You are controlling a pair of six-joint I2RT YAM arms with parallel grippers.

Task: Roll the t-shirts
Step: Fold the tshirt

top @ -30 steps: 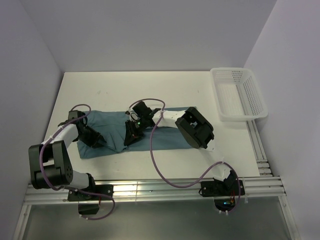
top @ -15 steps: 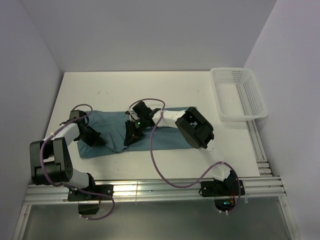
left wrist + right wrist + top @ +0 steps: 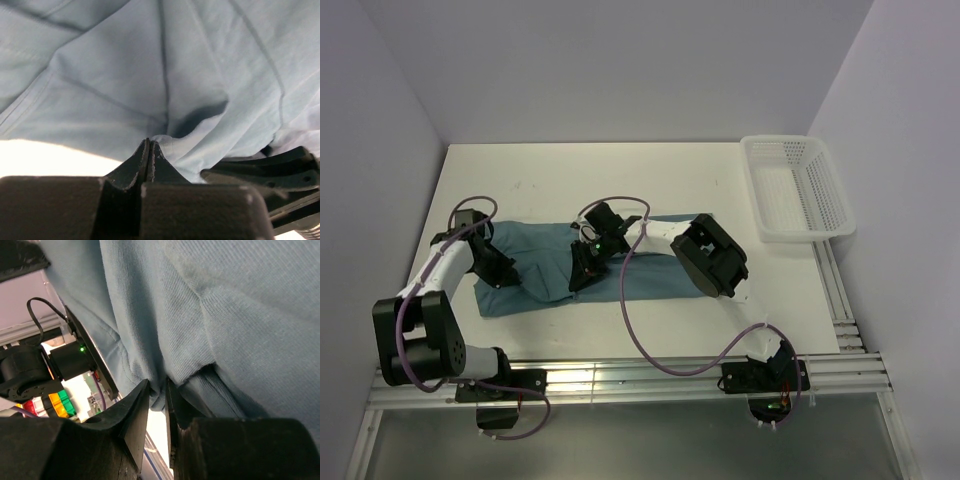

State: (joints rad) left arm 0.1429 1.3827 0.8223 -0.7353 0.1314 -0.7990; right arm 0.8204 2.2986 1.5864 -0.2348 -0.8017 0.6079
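Both the left claw (image 3: 150,146), shut tight, and the right claw (image 3: 157,392), narrow, pinch the t-shirt (image 3: 650,280) lying across the desk's (image 3: 620,175) middle, so next they should roll it over evenly.

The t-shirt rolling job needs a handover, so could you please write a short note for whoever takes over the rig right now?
Left gripper: shut, pinching cloth near the left end of the teal t-shirt.
Right gripper: closed on a fold near the shirt's middle.
Things: the shirt lies as a long flat band across the table; the white mesh basket sits at the far right.
Done: both grips taken.
Left: the roll itself; none shows yet.
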